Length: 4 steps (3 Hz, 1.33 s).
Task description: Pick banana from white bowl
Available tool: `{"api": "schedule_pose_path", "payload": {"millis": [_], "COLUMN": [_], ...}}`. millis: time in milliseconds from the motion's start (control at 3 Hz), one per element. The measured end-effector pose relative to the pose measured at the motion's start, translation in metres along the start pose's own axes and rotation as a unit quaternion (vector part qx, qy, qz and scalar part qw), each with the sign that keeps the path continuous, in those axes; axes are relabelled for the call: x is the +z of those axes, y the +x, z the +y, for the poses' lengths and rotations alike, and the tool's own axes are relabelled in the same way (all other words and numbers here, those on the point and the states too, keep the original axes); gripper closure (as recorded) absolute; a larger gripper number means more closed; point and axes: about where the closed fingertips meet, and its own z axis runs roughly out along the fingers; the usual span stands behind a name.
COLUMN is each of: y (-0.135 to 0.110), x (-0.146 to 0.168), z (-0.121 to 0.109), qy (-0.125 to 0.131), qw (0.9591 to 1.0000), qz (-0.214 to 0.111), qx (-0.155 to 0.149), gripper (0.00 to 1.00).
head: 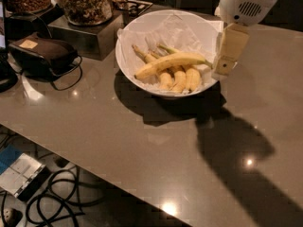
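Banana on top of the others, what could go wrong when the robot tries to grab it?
1. The banana lies across the bunch of shorter bananas, so the gripper, now beside the white bowl at its right rim, might catch the bunch too.
2. Being that near the rim, it could bump or tip the bowl.
3. The crinkled paper might get pinched along with the fruit.

My wrist housing [246, 4]: rounded white shell with a small slotted vent grille.
My claw [225, 63]: cream-tan, blocky, tapering downward; upper right of view.
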Motion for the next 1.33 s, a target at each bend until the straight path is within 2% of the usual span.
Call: {"api": "schedule_pose_path", "payload": {"millis": [667,1333], "y": [-0.040,-0.062], "x": [0.019,0.041], "z": [-0.022,-0.040], "qy": [-0.009,-0.024], "qw": [0.9996,0.9991], "qz": [-0.012,-0.016], "qx": [-0.026,-0.030], "gripper": [0.00,0.31]}}
